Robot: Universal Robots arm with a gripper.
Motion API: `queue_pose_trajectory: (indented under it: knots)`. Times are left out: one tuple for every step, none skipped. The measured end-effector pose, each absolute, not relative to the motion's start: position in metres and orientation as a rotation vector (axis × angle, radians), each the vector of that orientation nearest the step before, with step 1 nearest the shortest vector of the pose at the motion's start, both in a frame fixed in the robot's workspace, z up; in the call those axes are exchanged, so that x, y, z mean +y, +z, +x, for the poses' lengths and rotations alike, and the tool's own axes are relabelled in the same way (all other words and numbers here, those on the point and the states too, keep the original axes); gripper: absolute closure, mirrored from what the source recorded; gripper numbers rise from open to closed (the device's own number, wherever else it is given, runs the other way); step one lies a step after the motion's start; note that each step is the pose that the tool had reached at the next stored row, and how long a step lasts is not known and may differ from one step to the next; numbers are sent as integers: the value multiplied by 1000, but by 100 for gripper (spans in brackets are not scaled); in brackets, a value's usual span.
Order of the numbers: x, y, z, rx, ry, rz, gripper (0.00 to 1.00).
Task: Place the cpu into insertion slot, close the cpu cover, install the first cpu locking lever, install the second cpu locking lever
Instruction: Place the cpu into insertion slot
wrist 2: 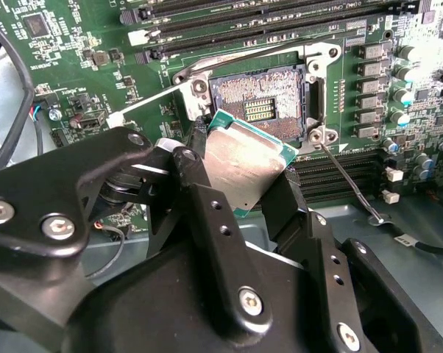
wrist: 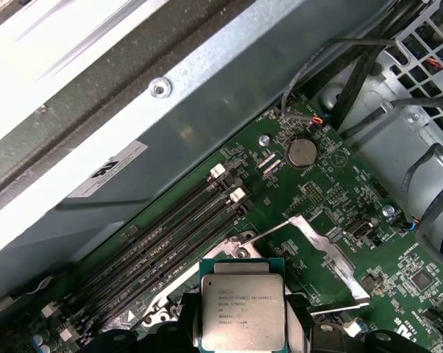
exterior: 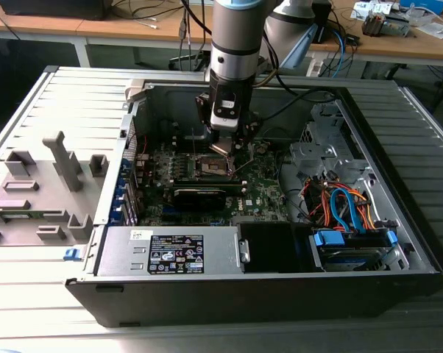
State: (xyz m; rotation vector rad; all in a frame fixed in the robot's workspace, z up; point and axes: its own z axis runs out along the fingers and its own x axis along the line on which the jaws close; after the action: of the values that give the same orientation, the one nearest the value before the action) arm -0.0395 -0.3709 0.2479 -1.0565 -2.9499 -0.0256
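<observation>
You're holding the cpu (wrist 2: 247, 154) clamped by its edges in the tool (wrist 2: 240, 180), hovering tilted close over the slot (wrist 2: 262, 103), not seated yet. The edge grip is keeping the fingers off the chip's faces. Cover (wrist: 332, 254) is standing open and the levers (wrist 2: 345, 170) are lying unlatched, leaving the pin field exposed. I'm reading this as the placing step.

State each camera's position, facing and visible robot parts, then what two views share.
Exterior view: off the arm, looking down into the computer case; arm and gripper show.
Second wrist view: at the wrist, facing the insertion slot; gripper shows.
First wrist view: at the wrist, facing the memory slots; gripper shows.
Both wrist views share the gripped cpu.
</observation>
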Motion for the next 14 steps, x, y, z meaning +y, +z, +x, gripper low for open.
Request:
queue_pose_trajectory:
  knots:
    - [-371,248,-39,-2949,-26,-1058,45]
    - [-371,248,-39,-2949,-26,-1059,45]
    - [-371,248,-39,-2949,-26,-1060,45]
    - [-371,248,-39,-2948,-26,-1062,45]
    - [-371,248,-39,-2948,-26,-1063,45]
    - [-371,248,-39,-2947,-26,-1064,45]
    - [-371,248,-39,-2947,-26,-1065,45]
    - [-371,247,-39,-2946,-26,-1067,45]
    - [-371,247,-39,-2946,-26,-1067,45]
    - [-371,247,-39,-2946,-26,-1068,45]
    - [-371,247,-39,-2945,-26,-1069,45]
    - [-371,247,-39,-2945,-26,-1070,45]
    - [-371,247,-39,-2945,-26,-1071,45]
    - [-371,247,-39,-2944,-26,-1072,45]
